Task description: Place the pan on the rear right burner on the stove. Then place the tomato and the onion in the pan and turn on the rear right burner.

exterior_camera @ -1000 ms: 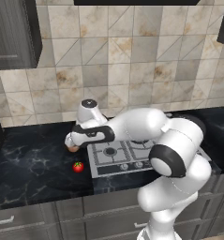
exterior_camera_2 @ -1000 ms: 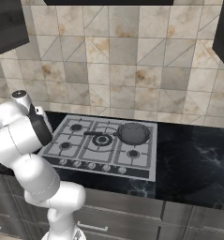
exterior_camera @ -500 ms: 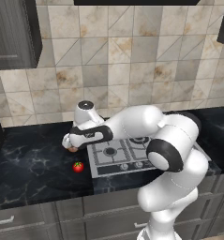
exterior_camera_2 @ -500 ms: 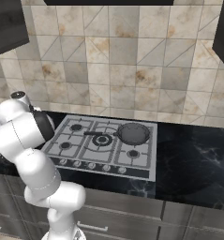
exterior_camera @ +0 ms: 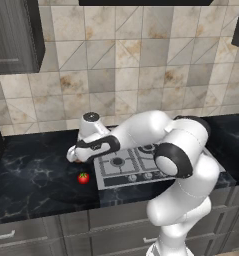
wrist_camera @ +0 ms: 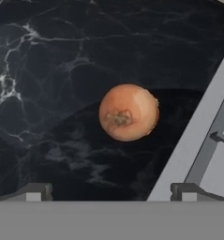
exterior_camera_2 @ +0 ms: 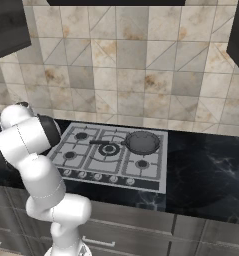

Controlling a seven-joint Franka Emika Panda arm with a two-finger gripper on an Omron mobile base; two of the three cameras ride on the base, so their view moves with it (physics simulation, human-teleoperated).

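Open claw [wrist_camera: 108,192] poised above the onion [wrist_camera: 128,112] on the dark counter [wrist_camera: 48,70]

Fingers spread wide, onion centred just ahead between them — round, firm, likely slippery and prone to roll — best pinched across its widest middle

Brownish-orange onion [wrist_camera: 128,112] — red tomato [exterior_camera: 83,178] — black white-veined marble counter [wrist_camera: 62,70]

The white arm rises from its base, bends at the dark elbow joint and reaches out low to its left, forearm nearly level. The gripper [wrist_camera: 108,192] points straight down with its jaws spread wide and nothing between them, the two dark fingertips [wrist_camera: 34,192] well apart, holding nothing
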